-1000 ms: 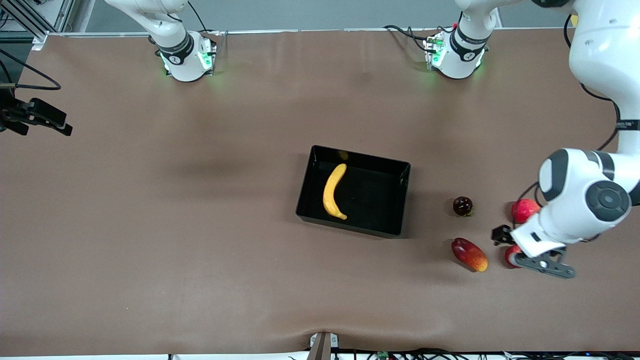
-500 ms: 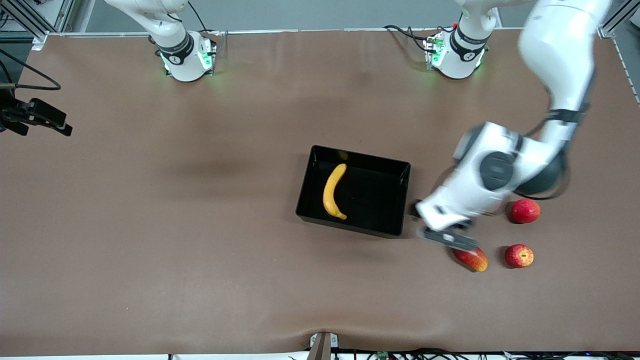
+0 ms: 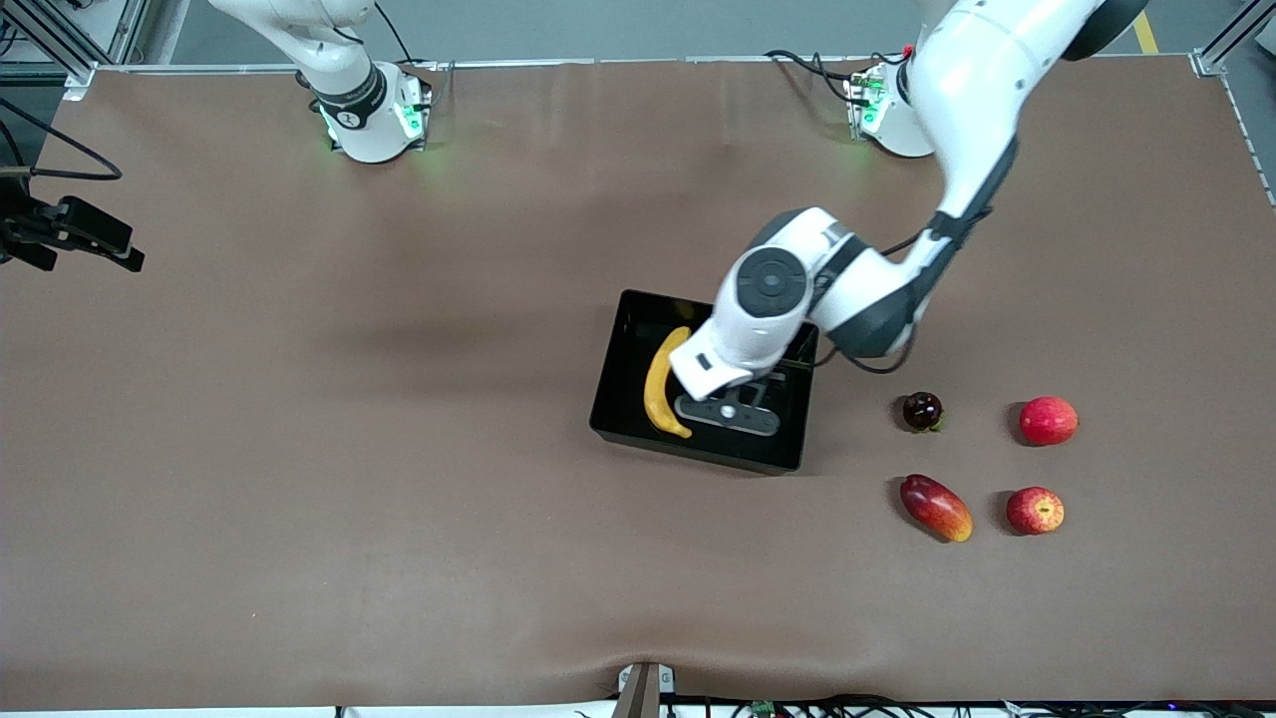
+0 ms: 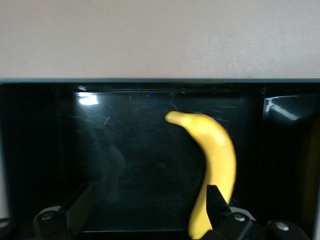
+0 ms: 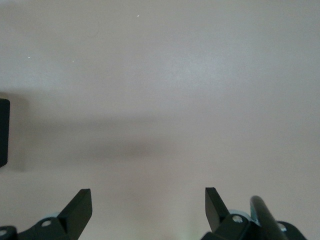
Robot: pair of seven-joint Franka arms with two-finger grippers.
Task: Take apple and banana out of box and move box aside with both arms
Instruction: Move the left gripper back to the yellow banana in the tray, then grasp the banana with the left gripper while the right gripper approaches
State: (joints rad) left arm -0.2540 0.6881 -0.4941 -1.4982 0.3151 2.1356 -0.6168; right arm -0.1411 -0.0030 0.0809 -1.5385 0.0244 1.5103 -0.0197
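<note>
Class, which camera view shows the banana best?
The left wrist view: the banana lies in the box nearly whole, its lower tip cut off beside one finger. In the front view, the left end effector hides part of it. The right wrist view shows none.

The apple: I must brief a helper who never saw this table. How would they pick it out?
Start at the black tray mid-table, then go toward the left arm's end, where four reddish fruits lie. The apple is beside the oblong mango, in the pair nearer the front camera. Only it is round with yellow blotches and a dimple.
</note>
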